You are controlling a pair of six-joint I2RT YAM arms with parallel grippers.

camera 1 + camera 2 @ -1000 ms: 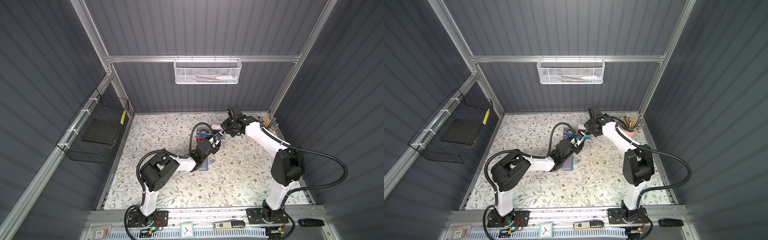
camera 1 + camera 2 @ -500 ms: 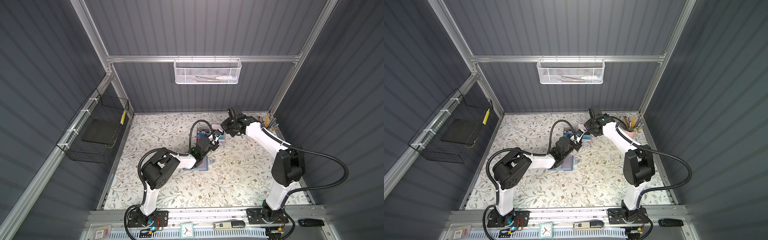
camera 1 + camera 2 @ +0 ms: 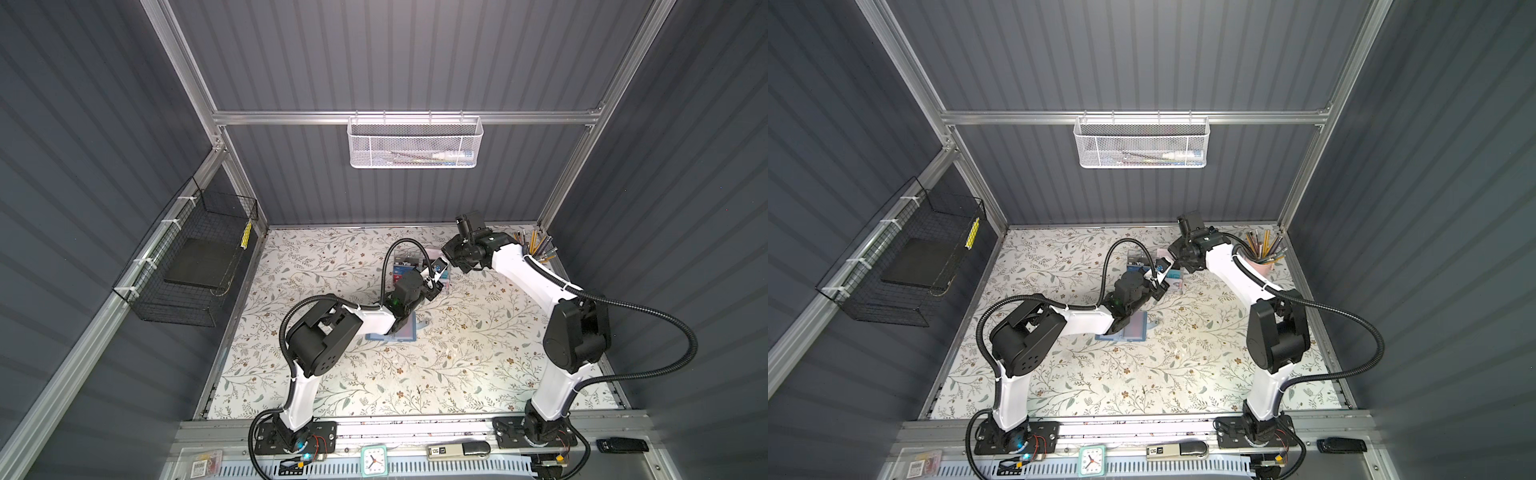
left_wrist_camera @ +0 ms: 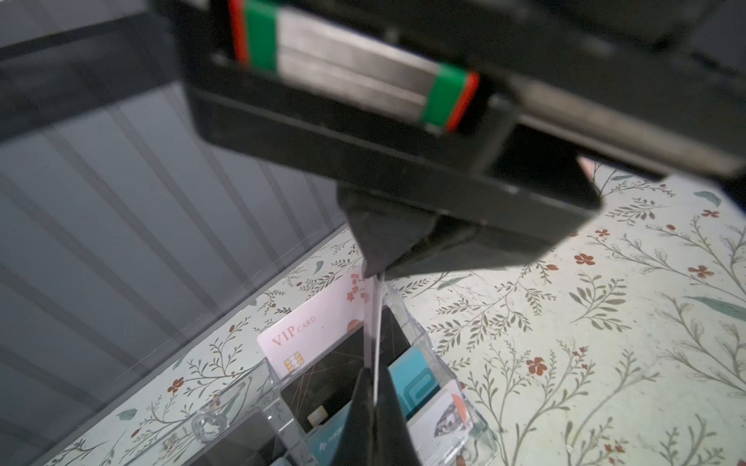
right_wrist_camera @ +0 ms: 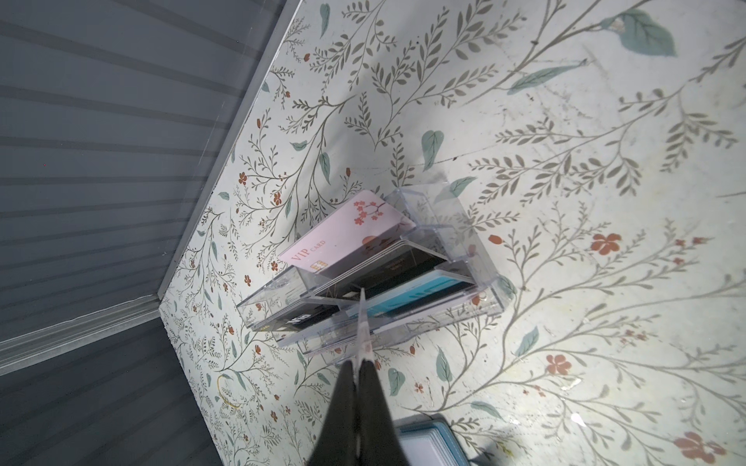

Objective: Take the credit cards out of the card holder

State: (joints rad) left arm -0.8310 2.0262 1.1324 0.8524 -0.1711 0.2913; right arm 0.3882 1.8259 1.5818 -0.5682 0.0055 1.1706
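Pinching of one credit card [image 3: 437,267] from two ends is shown in both top views. It is held above the front tiers of the clear acrylic card rack [image 3: 446,279]. The left gripper [image 3: 432,287] is pressed together on the end toward the arm bases, and the right gripper [image 3: 444,262] on the end farther over the rack. The slate-blue card holder [image 3: 402,332] is seen lying flat on the table [image 3: 478,353], apart from the rack on its arm-base side. It is partly covered by the left arm [image 3: 374,320], so its sleeves cannot be counted.

In the left wrist view the credit card [image 4: 374,331] is met edge-on as a pale sliver. Its visible length runs straight from the left gripper [image 4: 373,393] to the right gripper [image 4: 376,273], with the rack [image 4: 226,403] directly behind. A pink VIP card [image 4: 315,335] stands in the rack's rear tier. The held card's face cannot be read.

In the right wrist view the credit card [image 5: 362,322] is seen clamped edge-on by the right gripper [image 5: 360,373] over the rack [image 5: 444,210]. The left gripper cannot be picked out there, and only a corner of the card holder [image 5: 428,437] is in frame. One grip is judged to need releasing before the card can be carried anywhere.
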